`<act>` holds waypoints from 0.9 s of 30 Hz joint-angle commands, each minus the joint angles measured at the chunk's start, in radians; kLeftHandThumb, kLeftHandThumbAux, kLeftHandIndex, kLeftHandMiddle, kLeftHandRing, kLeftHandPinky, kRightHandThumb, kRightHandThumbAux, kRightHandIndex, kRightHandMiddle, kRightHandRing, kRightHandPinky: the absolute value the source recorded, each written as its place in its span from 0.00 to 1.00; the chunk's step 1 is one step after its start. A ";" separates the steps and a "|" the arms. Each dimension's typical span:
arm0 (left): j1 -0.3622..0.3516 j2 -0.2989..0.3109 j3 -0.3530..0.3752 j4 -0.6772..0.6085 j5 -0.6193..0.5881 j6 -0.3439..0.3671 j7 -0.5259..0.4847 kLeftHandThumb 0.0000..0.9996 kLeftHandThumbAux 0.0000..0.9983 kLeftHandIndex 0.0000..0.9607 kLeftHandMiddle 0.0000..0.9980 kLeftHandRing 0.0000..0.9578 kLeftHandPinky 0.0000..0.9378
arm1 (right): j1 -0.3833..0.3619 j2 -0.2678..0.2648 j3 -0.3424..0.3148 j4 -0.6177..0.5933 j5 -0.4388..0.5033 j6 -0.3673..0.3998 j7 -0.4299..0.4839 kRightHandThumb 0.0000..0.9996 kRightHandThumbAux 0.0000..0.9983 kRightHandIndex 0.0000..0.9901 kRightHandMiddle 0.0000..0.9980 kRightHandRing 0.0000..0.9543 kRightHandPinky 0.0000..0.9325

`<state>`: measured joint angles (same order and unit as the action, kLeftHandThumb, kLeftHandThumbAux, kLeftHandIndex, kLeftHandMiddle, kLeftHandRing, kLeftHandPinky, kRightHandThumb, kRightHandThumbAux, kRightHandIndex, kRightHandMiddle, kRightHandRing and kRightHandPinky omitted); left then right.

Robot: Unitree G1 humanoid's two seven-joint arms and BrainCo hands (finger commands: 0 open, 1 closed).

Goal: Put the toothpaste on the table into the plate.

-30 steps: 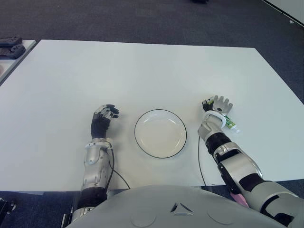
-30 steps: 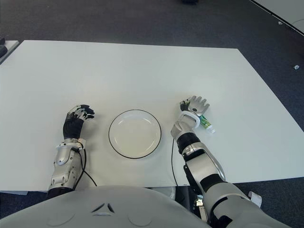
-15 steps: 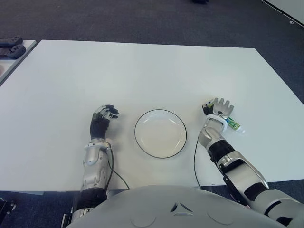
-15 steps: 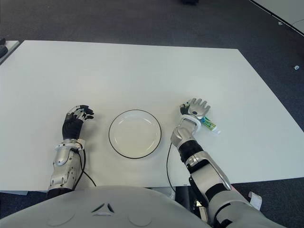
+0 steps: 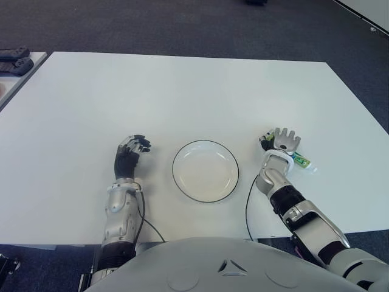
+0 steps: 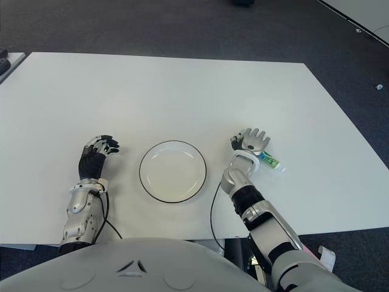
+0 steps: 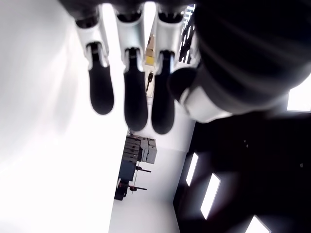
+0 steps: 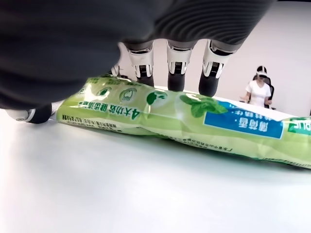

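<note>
Left hand (image 5: 132,147): left of the plate, a clear gap between them; fingers (image 7: 135,94) loosely curled and close together, holding nothing.
Plate (image 5: 182,184): white with a dark rim, empty, on the white table (image 5: 182,91) near its front edge, between the two hands.
Right hand (image 5: 281,140): right of the plate, close beside it, set over the toothpaste; fingers (image 8: 177,65) extended behind and above the tube, tips down at its far side, thumb at the tube's end; not closed around it.
Toothpaste (image 8: 184,116): green tube with a blue panel, lying flat on the table right of the plate, outside it; one end (image 5: 302,162) showing past the right hand on the side away from the plate.
Person (image 8: 258,90): seated, in white, far behind the tube in the right wrist view.
</note>
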<state>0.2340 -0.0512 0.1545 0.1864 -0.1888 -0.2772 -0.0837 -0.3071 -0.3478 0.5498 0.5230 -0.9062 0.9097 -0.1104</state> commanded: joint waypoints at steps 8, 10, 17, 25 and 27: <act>0.014 0.001 0.004 0.017 -0.001 0.012 0.003 0.71 0.73 0.45 0.51 0.53 0.49 | 0.133 -0.019 -0.024 -0.081 0.003 -0.004 -0.006 0.51 0.23 0.00 0.00 0.00 0.00; 0.013 0.001 0.004 0.017 0.001 0.013 0.006 0.71 0.73 0.45 0.51 0.53 0.49 | 0.147 -0.025 -0.041 -0.109 0.006 -0.017 -0.026 0.51 0.23 0.00 0.00 0.00 0.00; 0.014 0.001 0.002 0.015 -0.001 0.014 0.002 0.71 0.73 0.45 0.50 0.53 0.49 | 0.203 -0.055 -0.124 -0.244 0.014 -0.100 -0.120 0.50 0.20 0.00 0.00 0.00 0.00; 0.014 0.003 0.000 0.022 0.012 0.001 0.006 0.71 0.73 0.45 0.51 0.52 0.50 | 0.245 -0.061 -0.181 -0.307 0.016 -0.179 -0.175 0.47 0.18 0.00 0.00 0.00 0.00; 0.014 0.003 0.000 0.023 0.014 0.001 0.007 0.71 0.73 0.45 0.51 0.52 0.50 | 0.251 -0.061 -0.190 -0.312 0.014 -0.191 -0.181 0.46 0.19 0.00 0.00 0.00 0.00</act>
<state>0.2358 -0.0504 0.1540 0.1874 -0.1814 -0.2920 -0.0837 -0.0610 -0.4084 0.3756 0.2274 -0.9032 0.7494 -0.2787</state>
